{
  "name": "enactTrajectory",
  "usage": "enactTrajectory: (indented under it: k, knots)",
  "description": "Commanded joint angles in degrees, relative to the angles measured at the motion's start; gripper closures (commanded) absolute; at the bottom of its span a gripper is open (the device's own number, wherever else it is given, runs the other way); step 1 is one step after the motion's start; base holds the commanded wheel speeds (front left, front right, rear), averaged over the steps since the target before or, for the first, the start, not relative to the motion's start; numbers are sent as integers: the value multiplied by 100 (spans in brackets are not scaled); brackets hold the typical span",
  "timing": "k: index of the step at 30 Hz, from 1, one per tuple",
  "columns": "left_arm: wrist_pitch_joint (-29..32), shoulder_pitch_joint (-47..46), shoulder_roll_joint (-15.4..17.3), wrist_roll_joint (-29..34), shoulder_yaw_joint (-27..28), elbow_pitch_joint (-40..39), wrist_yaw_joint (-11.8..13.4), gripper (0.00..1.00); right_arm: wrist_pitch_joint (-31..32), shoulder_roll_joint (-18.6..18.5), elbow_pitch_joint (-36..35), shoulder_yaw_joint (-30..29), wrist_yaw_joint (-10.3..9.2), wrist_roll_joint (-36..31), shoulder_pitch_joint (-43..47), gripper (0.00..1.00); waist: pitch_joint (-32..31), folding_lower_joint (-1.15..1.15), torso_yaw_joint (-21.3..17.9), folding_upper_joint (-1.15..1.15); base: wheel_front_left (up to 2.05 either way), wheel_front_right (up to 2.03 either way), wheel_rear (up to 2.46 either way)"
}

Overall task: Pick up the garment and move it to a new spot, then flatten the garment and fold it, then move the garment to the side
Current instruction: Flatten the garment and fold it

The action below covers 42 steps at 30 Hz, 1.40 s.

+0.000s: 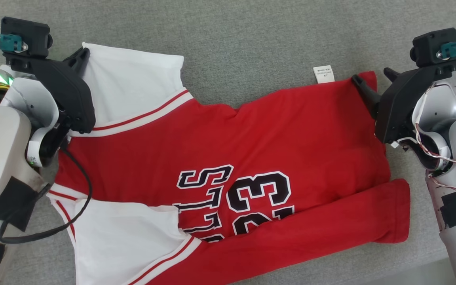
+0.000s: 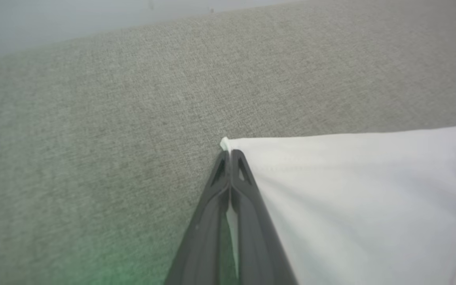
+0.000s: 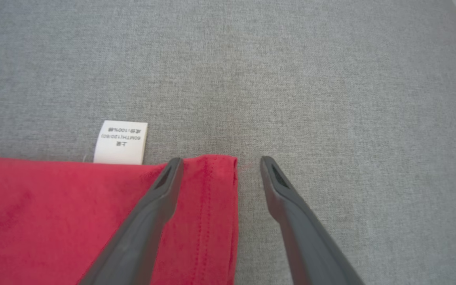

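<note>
Currently garment (image 1: 251, 150) lies spread out on grey fabric surface (image 1: 251, 39); left pincer (image 2: 228, 152) pinches the white sleeve corner (image 2: 225, 143), right pincer (image 3: 220, 162) stands spread astride the red hem corner (image 3: 216, 176), apparently so both far corners can be lifted together for a fold.

The red jersey (image 1: 291, 130), white-sleeved with a black 23, lies spread across the grey surface (image 1: 251, 39), its near side folded over the number.

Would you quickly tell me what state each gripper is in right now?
Left gripper: closed on the white sleeve corner of the jersey.
Right gripper: open, straddling the jersey's red hem corner.
</note>
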Motion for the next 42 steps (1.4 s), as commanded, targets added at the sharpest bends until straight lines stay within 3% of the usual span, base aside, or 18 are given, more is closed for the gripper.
enactTrajectory:
  k: [1,12,13,15,17,21,33,42]
  knots:
    - [111,250,59,-17,-58,88,4,100,32,-31,-18,-3,-11,-13,-31,0,-2,0,16,-1,0,0,0]
    - [59,313,62,-126,-13,-322,99,100,510,-250,-18,95,-11,-165,-90,0,28,0,139,-1,0,0,0]
    - [53,320,66,-127,-14,-340,105,100,566,-248,23,117,-11,-142,-87,6,36,0,147,-1,0,0,0]
    - [43,324,65,-150,2,-367,115,100,645,-233,102,113,-12,-116,-97,63,51,0,162,-1,0,0,0]
    - [-74,322,56,-178,66,-391,176,100,657,-202,173,110,-12,-106,-114,100,60,0,176,-1,0,0,0]
    - [-621,251,26,-84,190,-486,175,100,502,-140,263,124,-12,-127,-181,100,85,0,186,-1,0,0,0]
    - [-2778,-179,-47,624,235,-346,108,100,-963,225,671,-226,-12,-830,-590,100,67,0,174,-1,0,0,0]
    - [-3587,-240,-213,818,226,-175,69,100,-1766,332,1123,-225,-12,-1100,-787,100,-126,0,262,-1,0,0,0]
